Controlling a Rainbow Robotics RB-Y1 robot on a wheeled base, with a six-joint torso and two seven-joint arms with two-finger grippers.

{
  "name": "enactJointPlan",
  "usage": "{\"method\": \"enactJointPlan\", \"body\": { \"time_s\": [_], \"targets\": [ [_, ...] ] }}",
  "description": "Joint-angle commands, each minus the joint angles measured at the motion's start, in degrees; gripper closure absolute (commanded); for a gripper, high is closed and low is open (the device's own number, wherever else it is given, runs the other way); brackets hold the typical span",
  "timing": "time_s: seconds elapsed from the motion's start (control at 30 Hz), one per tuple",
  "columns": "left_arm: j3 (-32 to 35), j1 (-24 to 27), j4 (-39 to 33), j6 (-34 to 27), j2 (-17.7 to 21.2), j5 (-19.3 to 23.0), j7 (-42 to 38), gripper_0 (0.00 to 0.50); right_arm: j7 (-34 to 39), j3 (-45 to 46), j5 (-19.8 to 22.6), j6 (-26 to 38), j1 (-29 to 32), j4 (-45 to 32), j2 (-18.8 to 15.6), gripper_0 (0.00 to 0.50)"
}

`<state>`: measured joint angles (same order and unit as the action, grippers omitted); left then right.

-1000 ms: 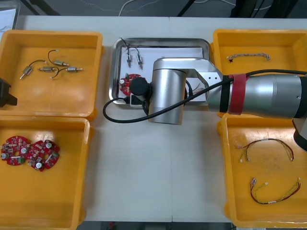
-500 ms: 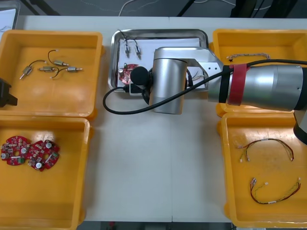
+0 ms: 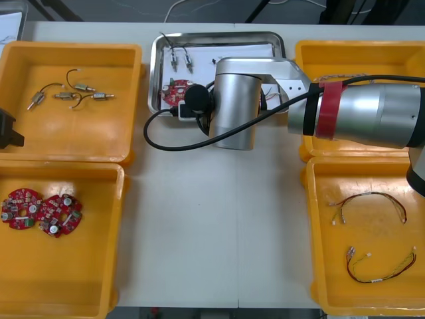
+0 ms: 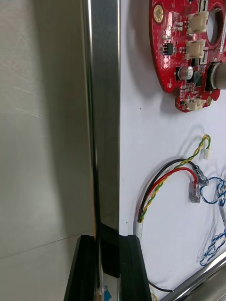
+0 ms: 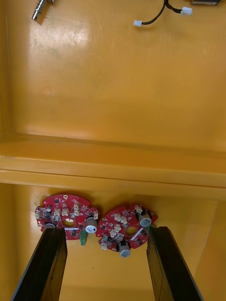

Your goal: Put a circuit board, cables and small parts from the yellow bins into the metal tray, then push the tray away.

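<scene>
A light, matt table top (image 3: 199, 232) is shown from steeply above. It is crossed by a thin seam (image 3: 234, 26) from front to back and is lit evenly, so that only soft shadows are cast on it. Beyond the far edge a dark floor (image 3: 99, 10) is seen, over which a thin white cord (image 3: 170, 12) is looped and dark slanting struts (image 3: 261, 9) are set. A pale, flat object (image 3: 9, 26), whose kind cannot be told, is laid at the far left corner.

Far side, metal tray (image 3: 226, 35) — under right arm (image 3: 365, 123); circuit board (image 4: 176, 47) cropped.
</scene>
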<state>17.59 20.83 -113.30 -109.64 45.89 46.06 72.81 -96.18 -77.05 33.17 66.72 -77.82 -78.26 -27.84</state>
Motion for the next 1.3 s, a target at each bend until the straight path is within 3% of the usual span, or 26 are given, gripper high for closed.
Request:
{"method": "enactJointPlan", "body": {
  "time_s": [0.03,0.4,0.53,0.67,0.8,0.87,1.13,1.3],
  "targets": [
    [-0.7,-0.5,-1.2,-0.4,2.5,-0.4,5.8,0.0,-0.4,-0.5,-0.8,-1.8,-4.0,1.8,0.9,0.5],
    [-0.7,-0.5,-1.2,-0.4,2.5,-0.4,5.8,0.0,0.5,-0.5,-1.4,-5.5,-4.0,6.3,2.4,0.5],
    [-0.7,-0.5,-1.2,-0.4,2.5,-0.4,5.8,0.0,0.6,-0.5,0.2,-6.2,-4.0,7.5,2.8,0.494],
    [-0.7,-0.5,-1.2,-0.4,2.5,-0.4,5.8,0.0,0.4,-0.6,2.0,-6.1,-4.0,8.9,3.5,0.356],
    [-0.7,-0.5,-1.2,-0.4,2.5,-0.4,5.8,0.0,-0.1,-0.5,2.5,-6.0,-4.0,9.4,3.5,0.095],
    [-0.7,-0.5,-1.2,-0.4,2.5,-0.4,5.8,0.0,-0.3,-0.5,2.4,-5.9,-3.9,9.4,3.5,0.0],
    [-0.7,-0.5,-1.2,-0.4,2.5,-0.4,5.8,0.0,-2.1,1.1,5.5,-5.2,-3.9,9.3,3.1,0.0],
    [-0.7,-0.5,-1.2,-0.4,2.5,-0.4,5.8,0.0,-3.6,5.5,8.3,0.8,-3.9,8.7,3.6,0.0]
  ]
}}
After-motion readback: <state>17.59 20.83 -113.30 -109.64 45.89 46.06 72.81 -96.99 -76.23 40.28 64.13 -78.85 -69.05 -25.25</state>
